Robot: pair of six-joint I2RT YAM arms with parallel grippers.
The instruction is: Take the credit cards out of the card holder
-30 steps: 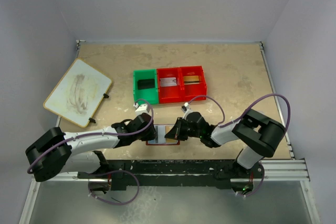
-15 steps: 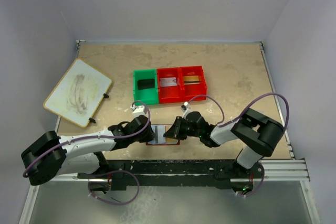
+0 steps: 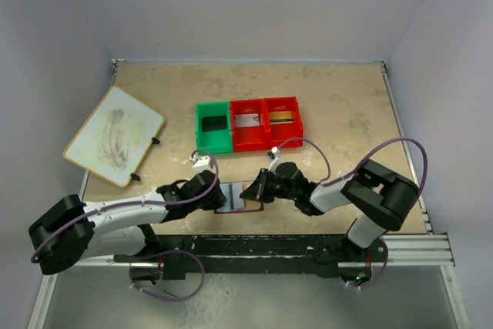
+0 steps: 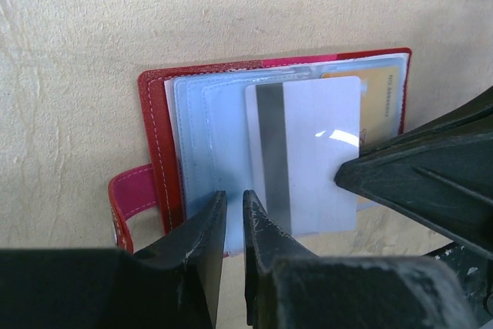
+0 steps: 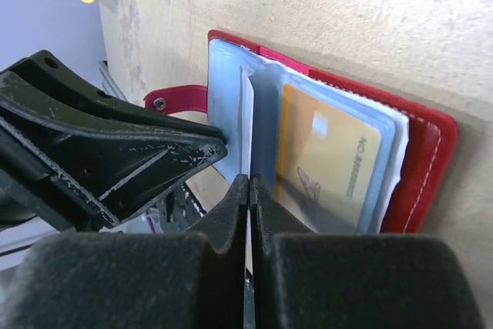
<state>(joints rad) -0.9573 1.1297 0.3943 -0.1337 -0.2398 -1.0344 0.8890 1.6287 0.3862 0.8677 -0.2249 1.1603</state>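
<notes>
The dark-red card holder (image 3: 248, 204) lies open near the table's front edge, its red cover (image 4: 158, 136) and red tab (image 4: 127, 190) showing in the left wrist view. A silver-grey credit card (image 4: 316, 159) with a dark stripe sticks partly out of the pale blue sleeves (image 4: 208, 129). A gold-brown card (image 5: 327, 159) sits inside a sleeve. My left gripper (image 4: 233, 196) is slightly open over the near edge of a sleeve. My right gripper (image 5: 249, 180) is shut on the silver-grey card, seen edge-on (image 5: 247, 113). From above, the left gripper (image 3: 216, 193) and right gripper (image 3: 253, 190) flank the holder.
A green-and-red bin tray (image 3: 230, 138) stands behind the holder, with a black card (image 3: 212, 123), a silver card (image 3: 246, 121) and a gold card (image 3: 280, 116) in its compartments. A large white board (image 3: 114, 135) lies at the left.
The left arm has swung outward and its gripper has shifted slightly left along the holder. The right gripper has edged up and right with the card. The holder stays put.
</notes>
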